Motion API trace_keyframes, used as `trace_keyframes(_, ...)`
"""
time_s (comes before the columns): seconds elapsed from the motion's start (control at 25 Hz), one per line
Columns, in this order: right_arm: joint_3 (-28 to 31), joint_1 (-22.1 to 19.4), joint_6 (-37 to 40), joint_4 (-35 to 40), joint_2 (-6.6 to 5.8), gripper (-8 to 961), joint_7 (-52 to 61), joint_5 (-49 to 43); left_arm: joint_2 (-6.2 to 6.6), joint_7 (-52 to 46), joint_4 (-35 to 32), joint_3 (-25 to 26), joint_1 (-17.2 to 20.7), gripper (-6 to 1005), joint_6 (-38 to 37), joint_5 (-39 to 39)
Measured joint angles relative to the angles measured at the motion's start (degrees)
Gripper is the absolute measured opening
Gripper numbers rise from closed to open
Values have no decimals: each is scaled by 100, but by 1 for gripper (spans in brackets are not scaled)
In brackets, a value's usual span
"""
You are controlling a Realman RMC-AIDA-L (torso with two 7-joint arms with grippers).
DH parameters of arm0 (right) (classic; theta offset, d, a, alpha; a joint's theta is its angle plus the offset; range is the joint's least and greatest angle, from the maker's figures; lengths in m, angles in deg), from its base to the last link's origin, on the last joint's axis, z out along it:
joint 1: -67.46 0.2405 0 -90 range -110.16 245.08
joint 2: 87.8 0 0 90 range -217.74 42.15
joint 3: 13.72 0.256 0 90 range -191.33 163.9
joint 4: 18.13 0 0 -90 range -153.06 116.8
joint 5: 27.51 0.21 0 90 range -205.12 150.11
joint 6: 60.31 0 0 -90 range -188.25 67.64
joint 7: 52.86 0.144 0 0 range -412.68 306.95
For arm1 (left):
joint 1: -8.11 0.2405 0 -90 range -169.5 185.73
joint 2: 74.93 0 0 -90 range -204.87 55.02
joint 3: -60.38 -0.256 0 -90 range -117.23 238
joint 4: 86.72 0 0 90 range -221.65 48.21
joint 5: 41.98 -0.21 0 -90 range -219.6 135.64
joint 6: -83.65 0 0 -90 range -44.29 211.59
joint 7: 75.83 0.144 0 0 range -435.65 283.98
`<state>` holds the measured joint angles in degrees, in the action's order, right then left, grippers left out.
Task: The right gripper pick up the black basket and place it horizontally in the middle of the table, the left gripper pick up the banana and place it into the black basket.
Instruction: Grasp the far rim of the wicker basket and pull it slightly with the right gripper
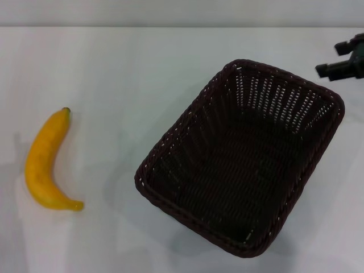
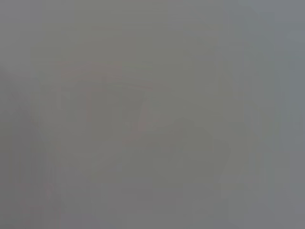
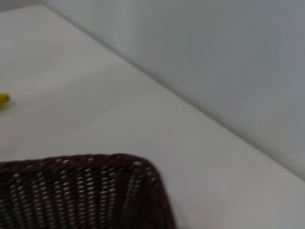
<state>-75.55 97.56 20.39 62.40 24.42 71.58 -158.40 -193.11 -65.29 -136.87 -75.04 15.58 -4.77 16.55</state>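
The black basket (image 1: pixel 242 156) sits on the white table (image 1: pixel 125 68) right of the middle, turned at a slant and empty. Its far corner also shows in the right wrist view (image 3: pixel 95 191). The banana (image 1: pixel 45 162) lies on the table at the left, dark tip pointing away from me. A sliver of it shows in the right wrist view (image 3: pixel 3 100). My right gripper (image 1: pixel 331 58) is at the far right edge, open and empty, just beyond the basket's far right corner and apart from it. My left gripper is out of view; the left wrist view shows only plain grey.
The table's back edge meets a pale wall (image 1: pixel 182 11). Bare tabletop lies between the banana and the basket (image 1: pixel 108 148).
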Motion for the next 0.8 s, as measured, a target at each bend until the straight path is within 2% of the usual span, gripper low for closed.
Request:
trace_keyframes(0.36, -366, 249, 228, -304, 47, 658, -136, -8, -3, 0, 58, -20, -9, 886, -2, -5)
trace_keyframes(0.6, -486, 313, 258, -334, 68, 658, -254, 2, -3, 0, 59, -20, -8, 886, -6, -42)
trace_keyframes(0.8, -484, 552, 222, -632, 71, 658, -330, 8, -3, 0, 59, -18, -1, 886, 4, -76)
